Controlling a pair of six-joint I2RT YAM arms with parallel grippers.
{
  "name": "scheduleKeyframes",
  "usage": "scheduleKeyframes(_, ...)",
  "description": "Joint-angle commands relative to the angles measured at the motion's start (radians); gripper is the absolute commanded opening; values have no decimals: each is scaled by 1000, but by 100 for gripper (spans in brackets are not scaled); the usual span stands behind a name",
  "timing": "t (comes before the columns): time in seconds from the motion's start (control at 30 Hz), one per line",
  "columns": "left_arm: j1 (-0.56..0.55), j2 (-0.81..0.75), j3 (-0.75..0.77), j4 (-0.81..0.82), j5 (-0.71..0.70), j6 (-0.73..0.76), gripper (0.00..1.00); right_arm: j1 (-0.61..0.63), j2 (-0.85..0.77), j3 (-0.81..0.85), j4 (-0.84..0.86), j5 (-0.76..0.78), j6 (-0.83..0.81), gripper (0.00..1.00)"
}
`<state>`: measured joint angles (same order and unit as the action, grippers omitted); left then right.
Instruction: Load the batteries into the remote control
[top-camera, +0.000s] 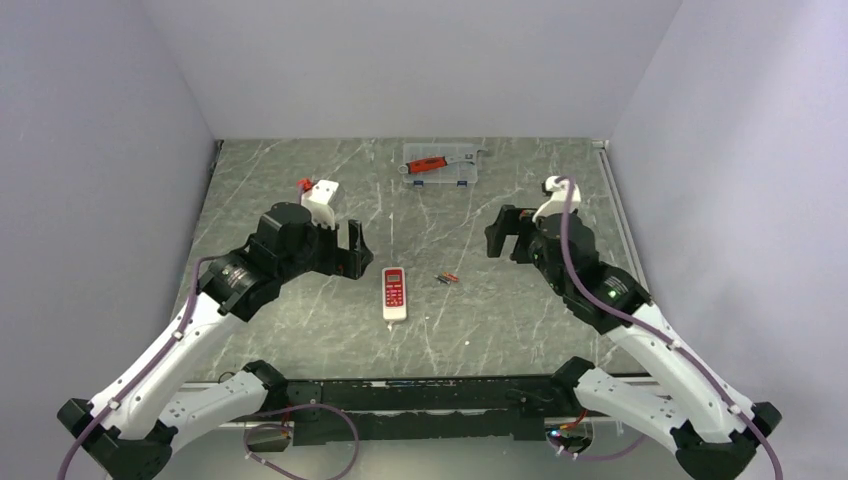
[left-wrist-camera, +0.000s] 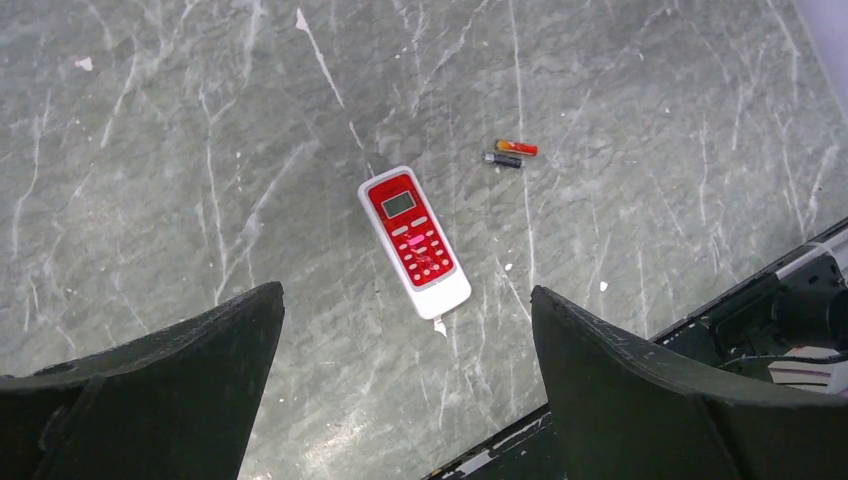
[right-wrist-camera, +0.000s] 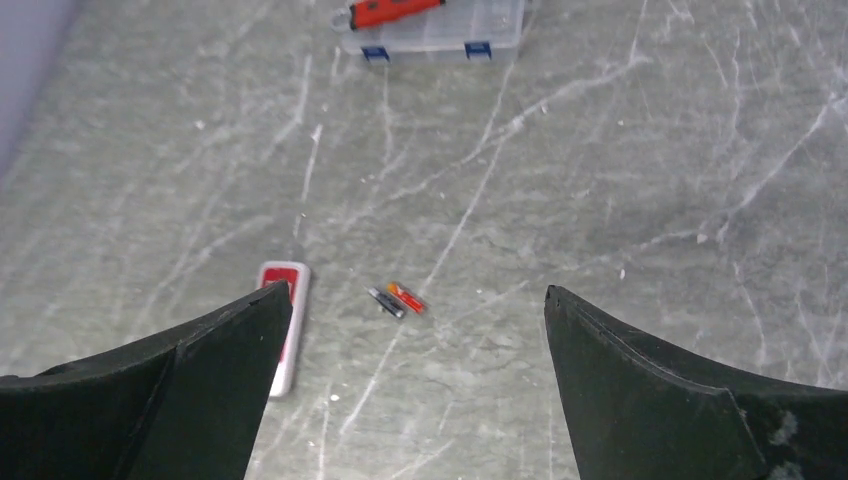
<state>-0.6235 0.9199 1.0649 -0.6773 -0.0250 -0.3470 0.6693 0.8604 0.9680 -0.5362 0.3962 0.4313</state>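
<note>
The remote control (top-camera: 394, 292) lies face up on the table's middle, red button face and small display showing; it also shows in the left wrist view (left-wrist-camera: 414, 241) and partly behind a finger in the right wrist view (right-wrist-camera: 284, 325). The two batteries (top-camera: 447, 278) lie side by side just right of it, also in the left wrist view (left-wrist-camera: 509, 153) and the right wrist view (right-wrist-camera: 397, 299). My left gripper (top-camera: 352, 252) is open and empty, held above the table left of the remote. My right gripper (top-camera: 503, 238) is open and empty, right of the batteries.
A clear plastic case (top-camera: 441, 166) with a red-handled tool on it stands at the back centre, also in the right wrist view (right-wrist-camera: 436, 27). A small red plug sits on the left arm's white wrist part. The black base rail (top-camera: 400, 400) runs along the near edge.
</note>
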Motion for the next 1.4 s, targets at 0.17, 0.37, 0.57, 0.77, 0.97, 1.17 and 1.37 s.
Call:
scheduleKeyframes(0.17,-1,-1,-31,-2,-10,-49,99,3,-38,13,-44,-42,38,100)
scheduleKeyframes(0.37,0,43,-30,-22,-7,-70,99,2,-36,-28,-53,-81,29,100)
scheduleKeyframes(0.57,0,104,-22,-32,8,-78,99,2,-54,-70,-63,-116,15,100)
scheduleKeyframes(0.77,-1,164,-7,-58,15,-88,99,2,-59,-92,-72,-157,9,99)
scheduleKeyframes(0.97,-2,244,19,-104,56,-153,94,2,-28,-101,-86,-169,3,99)
scheduleKeyframes(1.17,-11,295,10,-118,27,-225,94,2,-5,-108,-89,-173,1,99)
scheduleKeyframes(1.37,-46,362,8,-81,30,-266,98,2,-9,-134,-67,-192,7,99)
